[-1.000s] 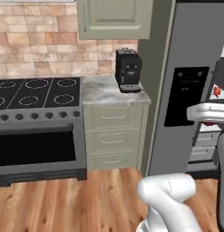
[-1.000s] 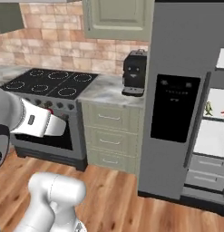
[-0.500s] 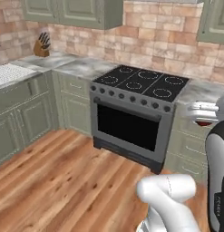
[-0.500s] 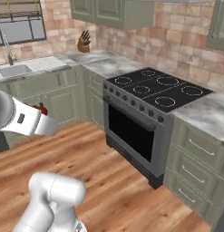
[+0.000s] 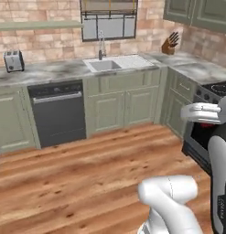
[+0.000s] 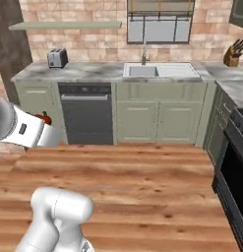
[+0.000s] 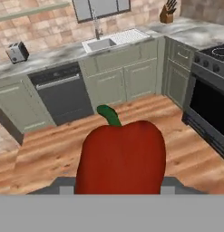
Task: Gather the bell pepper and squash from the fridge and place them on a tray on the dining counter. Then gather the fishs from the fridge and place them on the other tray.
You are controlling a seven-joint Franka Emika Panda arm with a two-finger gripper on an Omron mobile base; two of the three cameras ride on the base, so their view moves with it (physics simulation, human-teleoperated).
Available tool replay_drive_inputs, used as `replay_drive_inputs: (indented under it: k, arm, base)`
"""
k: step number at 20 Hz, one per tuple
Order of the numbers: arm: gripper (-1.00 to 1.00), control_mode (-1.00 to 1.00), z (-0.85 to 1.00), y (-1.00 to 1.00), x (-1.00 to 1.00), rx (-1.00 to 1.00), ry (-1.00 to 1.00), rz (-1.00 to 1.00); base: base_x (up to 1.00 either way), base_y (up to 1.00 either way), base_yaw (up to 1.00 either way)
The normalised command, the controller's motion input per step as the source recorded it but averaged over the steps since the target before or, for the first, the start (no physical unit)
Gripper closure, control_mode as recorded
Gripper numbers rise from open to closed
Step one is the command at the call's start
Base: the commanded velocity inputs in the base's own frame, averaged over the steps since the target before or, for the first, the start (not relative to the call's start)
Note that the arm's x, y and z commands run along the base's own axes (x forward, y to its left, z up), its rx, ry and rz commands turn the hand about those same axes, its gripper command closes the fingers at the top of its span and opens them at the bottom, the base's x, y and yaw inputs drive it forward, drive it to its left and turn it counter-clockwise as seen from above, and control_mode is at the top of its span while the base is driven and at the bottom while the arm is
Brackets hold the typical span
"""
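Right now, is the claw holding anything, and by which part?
Yes: the claw holds the red bell pepper, gripped low on its body from both sides, with its green stem pointing away from the hand.

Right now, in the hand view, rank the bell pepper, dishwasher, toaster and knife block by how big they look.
1. bell pepper, though nearness to the camera inflates it
2. dishwasher
3. toaster and knife block, looking alike
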Motion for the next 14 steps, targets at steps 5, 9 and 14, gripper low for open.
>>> replay_drive_inputs:
  k: [5,9,14]
  arm:
    - [1.0,1.0,0.0,0.0,0.0,0.0,0.0,0.0]
    - [1.0,1.0,0.0,0.0,0.0,0.0,0.0,0.0]
    - [1.0,1.0,0.0,0.0,0.0,0.0,0.0,0.0]
  base:
    - [0.05,0.0,1.0]
    - [0.76,0.0,0.9]
    - [1.0,-0.18,0.62]
